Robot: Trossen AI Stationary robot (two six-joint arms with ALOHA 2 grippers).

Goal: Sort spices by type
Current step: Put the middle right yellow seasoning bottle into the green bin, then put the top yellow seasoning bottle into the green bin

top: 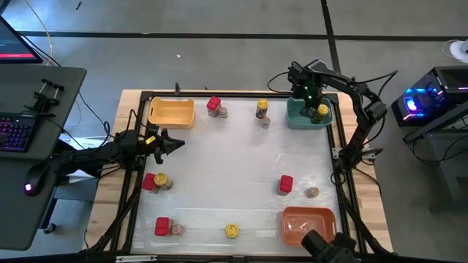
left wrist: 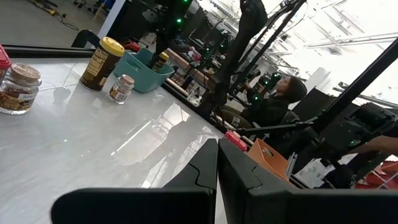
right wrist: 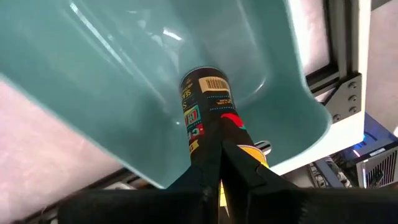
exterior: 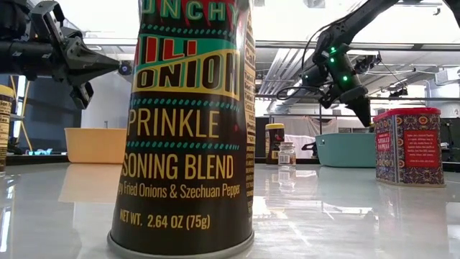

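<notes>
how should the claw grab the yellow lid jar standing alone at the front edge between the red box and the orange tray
Grip the yellow lid jar around its round side just under the lid, coming straight down from above. It stands upright with open table all around it, the red box and orange tray well apart from it, so the fingers fit on either side.

Glossy white surface (top: 234, 157), pale wood border. Yellow tray (top: 172, 112); teal tray (top: 307, 115), same teal filling the right wrist view; orange tray (top: 307, 221).

Red boxy tins (top: 213, 104) (top: 285, 184) (top: 161, 226) (top: 149, 181); in the low view, one red tin (exterior: 408, 147) patterned in dark blue and red with a red label.

Yellow-lidded jars (top: 262, 108) (top: 231, 231) (top: 161, 180), dark brown bodies. Nearest jar (exterior: 185, 129): black-brown, yellow lettering, teal bands, red letters on green.

Jar in teal tray (right wrist: 208, 109): black, yellow barcode patch, teal, red and yellow motifs.

Small jars (top: 312, 193) (left wrist: 17, 88): grey-brown lids, speckled brown contents.

Both pincers (top: 175, 143) (top: 306, 93) black; green lights on the right one.
</notes>
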